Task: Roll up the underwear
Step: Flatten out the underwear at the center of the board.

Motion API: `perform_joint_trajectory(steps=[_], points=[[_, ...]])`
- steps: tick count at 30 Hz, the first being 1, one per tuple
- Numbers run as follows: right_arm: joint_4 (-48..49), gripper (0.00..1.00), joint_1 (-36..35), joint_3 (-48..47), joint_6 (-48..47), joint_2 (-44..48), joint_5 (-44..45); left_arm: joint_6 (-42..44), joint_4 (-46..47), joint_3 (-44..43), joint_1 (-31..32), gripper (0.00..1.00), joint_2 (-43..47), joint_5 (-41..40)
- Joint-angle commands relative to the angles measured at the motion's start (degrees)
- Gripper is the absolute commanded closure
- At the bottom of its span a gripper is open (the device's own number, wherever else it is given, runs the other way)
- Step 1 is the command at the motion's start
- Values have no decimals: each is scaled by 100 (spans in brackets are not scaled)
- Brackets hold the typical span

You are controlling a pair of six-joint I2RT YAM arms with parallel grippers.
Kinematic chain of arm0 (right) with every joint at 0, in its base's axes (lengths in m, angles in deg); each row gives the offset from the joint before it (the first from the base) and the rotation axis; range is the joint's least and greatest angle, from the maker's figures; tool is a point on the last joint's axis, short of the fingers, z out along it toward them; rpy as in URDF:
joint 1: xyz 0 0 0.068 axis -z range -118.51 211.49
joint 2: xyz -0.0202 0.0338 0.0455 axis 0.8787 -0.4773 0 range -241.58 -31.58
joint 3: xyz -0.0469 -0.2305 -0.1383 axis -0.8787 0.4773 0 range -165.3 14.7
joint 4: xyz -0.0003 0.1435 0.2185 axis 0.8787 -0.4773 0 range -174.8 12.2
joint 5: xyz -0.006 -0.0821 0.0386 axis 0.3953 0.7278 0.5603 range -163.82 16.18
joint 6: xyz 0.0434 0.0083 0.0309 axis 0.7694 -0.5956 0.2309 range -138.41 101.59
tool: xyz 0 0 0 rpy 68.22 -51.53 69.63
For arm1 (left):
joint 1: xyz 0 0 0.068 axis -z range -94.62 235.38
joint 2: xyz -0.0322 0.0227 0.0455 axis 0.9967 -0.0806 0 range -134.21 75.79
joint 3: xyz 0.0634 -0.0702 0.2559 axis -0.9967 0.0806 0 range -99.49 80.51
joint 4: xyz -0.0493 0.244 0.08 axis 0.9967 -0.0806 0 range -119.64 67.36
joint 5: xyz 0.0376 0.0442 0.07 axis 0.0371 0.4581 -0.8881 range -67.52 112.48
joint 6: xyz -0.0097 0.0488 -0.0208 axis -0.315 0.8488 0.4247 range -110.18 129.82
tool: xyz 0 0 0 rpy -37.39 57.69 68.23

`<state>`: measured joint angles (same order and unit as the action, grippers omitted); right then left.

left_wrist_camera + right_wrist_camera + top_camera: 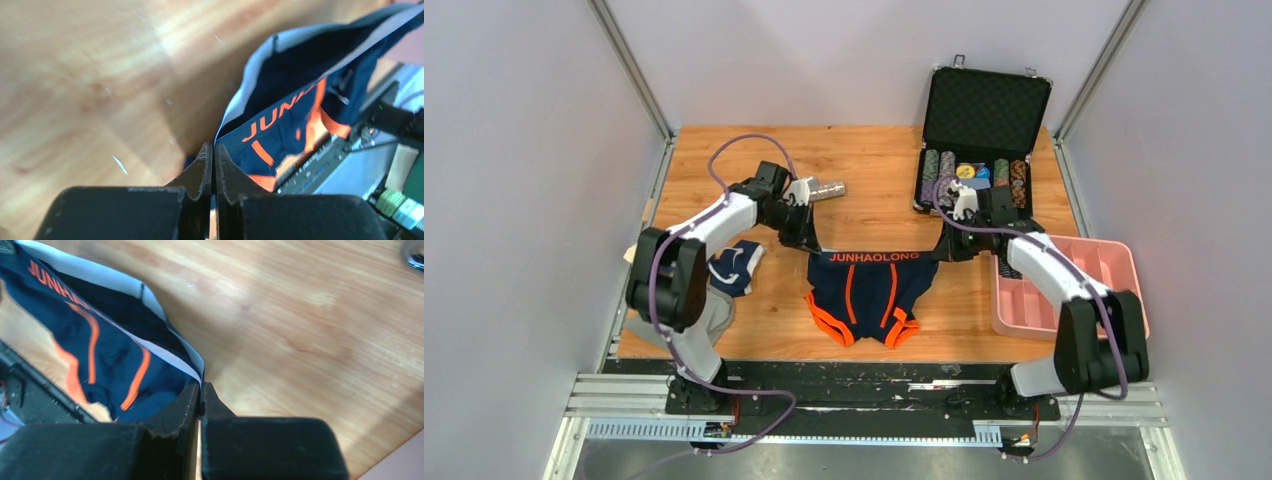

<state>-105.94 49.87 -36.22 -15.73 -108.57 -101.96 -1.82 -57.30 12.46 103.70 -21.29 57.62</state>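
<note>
The left claw (214, 147) was pinched fully closed on one corner of the waistband, its jaws meeting with only cloth between them. The right claw (201, 385) was clamped the same way on the opposite corner. Between them the navy underwear (869, 295), trimmed in orange and lettered JUNHAOLONG, was stretched flat-fronted just toward 6 o'clock of the tabletop's (874, 170) centre. Its leg openings trailed toward the near edge. Both wrist cameras showed the waistband gaping open with bare wood beyond it, so the top edge appeared to be raised. The leg hems touched the wood.

A second pair (736, 265), navy with white, lay bunched at 9 o'clock beside the left arm. An open chip case (984, 120) stood at 1 o'clock, a pink tray (1074, 290) sat at 4 o'clock and a small metal cylinder (826, 189) lay at 11 o'clock.

The step in hand looked to be laying the garment out before any rolling had begun. Doing it well would call for equal tension from both arms and a level, simultaneous descent, so the waistband lands straight and the front and back layers lie together without creases. Slack on one side would likely skew the roll, and over-stretching could pull a corner out of a grip.
</note>
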Motion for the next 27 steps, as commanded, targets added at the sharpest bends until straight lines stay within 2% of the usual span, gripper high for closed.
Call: perform_joint_trajectory(steps=[1,6,13,19,21,24,27], points=[[850,100,166,-447,-19,-755,254,-297,409,-776,-117,94,-812,-568],[896,100,181,-934,-412,-1568,332,-179,420,-1400,-119,92,-1611,-491],[862,100,228,-1583,-975,-2404,335,541,-21,-2081,-178,85,-2118,-1079],[866,96,222,-1882,-996,-2800,509,443,11,-2082,-209,72,-2175,-1517],[884,89,226,-1940,-940,-2829,641,329,-3,-2102,-214,65,-2119,-1761],[882,69,230,-2036,-892,-2755,776,231,-24,-2150,-215,56,-1884,-1882],[815,59,243,-2099,-883,-2468,794,215,209,-2036,-216,50,-1354,-1805]])
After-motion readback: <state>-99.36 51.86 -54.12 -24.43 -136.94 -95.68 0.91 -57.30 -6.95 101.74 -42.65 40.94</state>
